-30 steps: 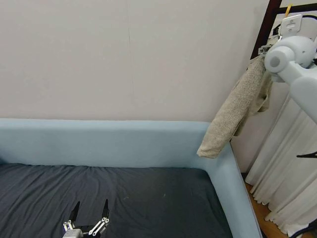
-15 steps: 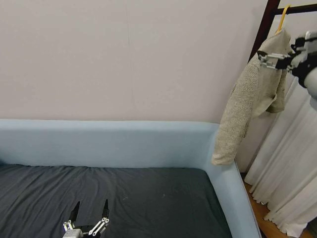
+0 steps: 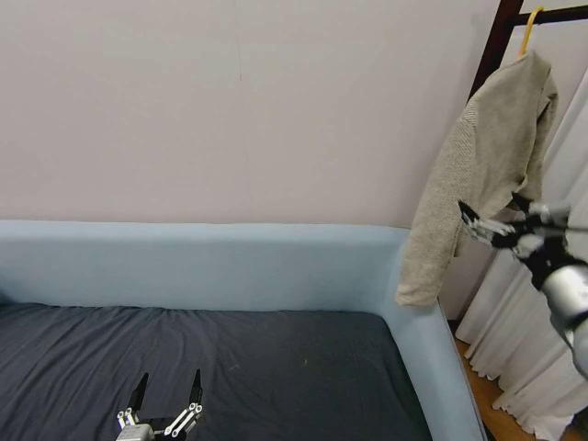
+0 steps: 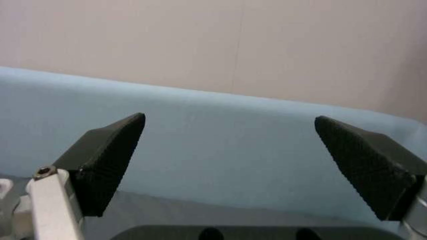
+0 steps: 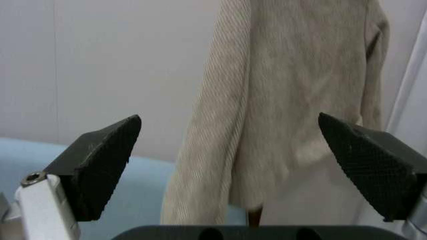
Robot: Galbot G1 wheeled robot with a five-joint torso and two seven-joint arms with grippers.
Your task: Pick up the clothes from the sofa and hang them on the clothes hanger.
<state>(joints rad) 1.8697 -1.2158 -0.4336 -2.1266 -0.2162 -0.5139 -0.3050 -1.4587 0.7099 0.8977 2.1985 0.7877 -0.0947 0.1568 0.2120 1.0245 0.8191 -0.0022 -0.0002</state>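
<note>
A beige knitted sweater (image 3: 487, 156) hangs on a yellow hanger (image 3: 526, 20) from the dark clothes rack (image 3: 496, 37) at the upper right, one sleeve dangling past the sofa's corner. My right gripper (image 3: 491, 220) is open and holds nothing, just in front of the sweater's lower hem. In the right wrist view the sweater (image 5: 287, 90) hangs a short way beyond the open right gripper (image 5: 228, 120). My left gripper (image 3: 170, 378) stays open low over the dark sofa seat (image 3: 276, 367). In the left wrist view the left gripper (image 4: 229, 119) faces the sofa's backrest (image 4: 220, 145).
The light blue sofa (image 3: 202, 266) stands against a plain wall, its right arm (image 3: 432, 358) running toward me. White curtains (image 3: 533, 349) hang beside the rack at the right, over a strip of wooden floor (image 3: 487, 404).
My right gripper let go of the sweater and came down from hanger height to the hem. The sweater now hangs straight on its hanger. The left arm has not moved.
</note>
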